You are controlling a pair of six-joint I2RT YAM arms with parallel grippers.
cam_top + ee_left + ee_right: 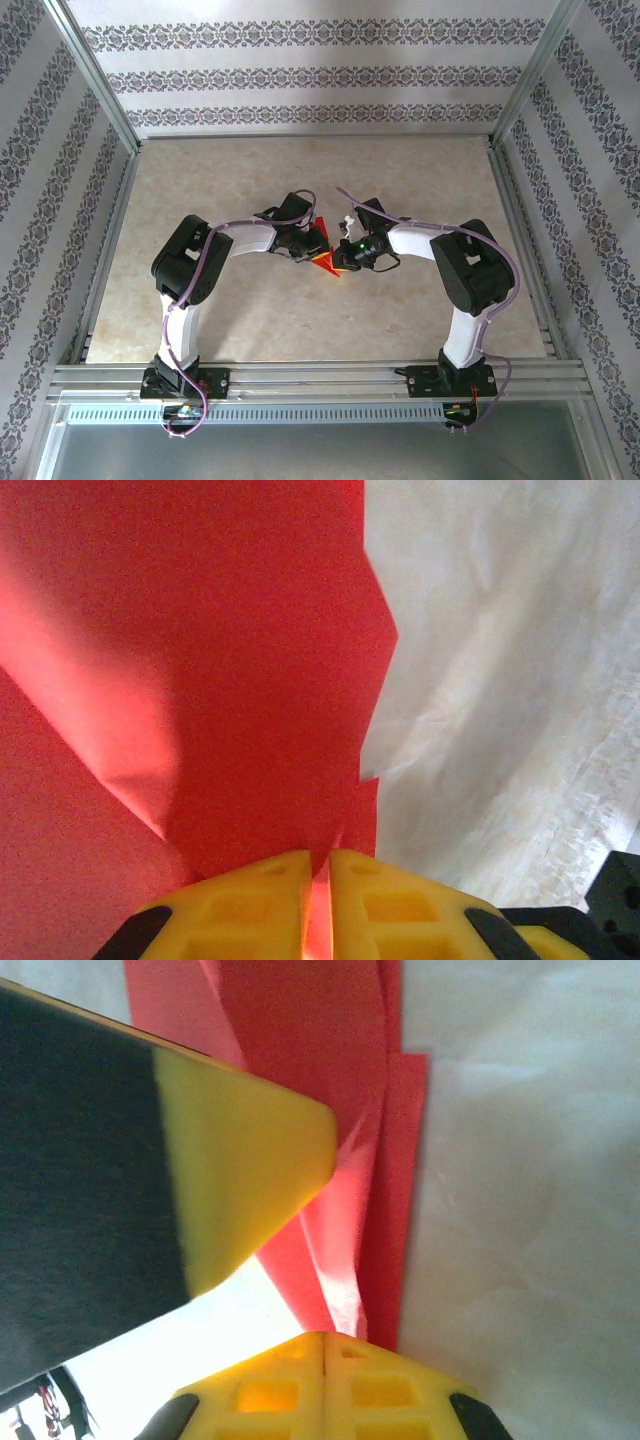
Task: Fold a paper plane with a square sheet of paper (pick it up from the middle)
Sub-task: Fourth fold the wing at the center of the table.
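**At table centre: both grippers on a half-folded red sheet**

Between the two wrists, on the middle of the table (250, 180), the square sheet of paper (322, 256) lies already creased into overlapping layers.

It looks thin, very light and limp. It will probably sag or flap wherever it is unsupported, and a careless tug could tear it or leave a stray crease. The smooth surface may slip from a loose pinch. Judging by this, the safest hold is on a folded edge, where several layers stack up and stiffen it, and close to the crease being worked.

Seen from the left wrist, the left gripper (320, 865) has its yellow fingers nearly together with a sliver of red in the slit, so it pinches the sheet's lower edge. The rest of the paper (200, 680) fans away from the tips.

Seen from the right wrist, the right gripper (323, 1345) has its fingers pressed fully together. The sheet's layered edge (390, 1210) runs down to their tips, just beside the seam. I cannot tell whether it is caught between them or passes behind. The left gripper's finger (240, 1160) overlaps the same fold.
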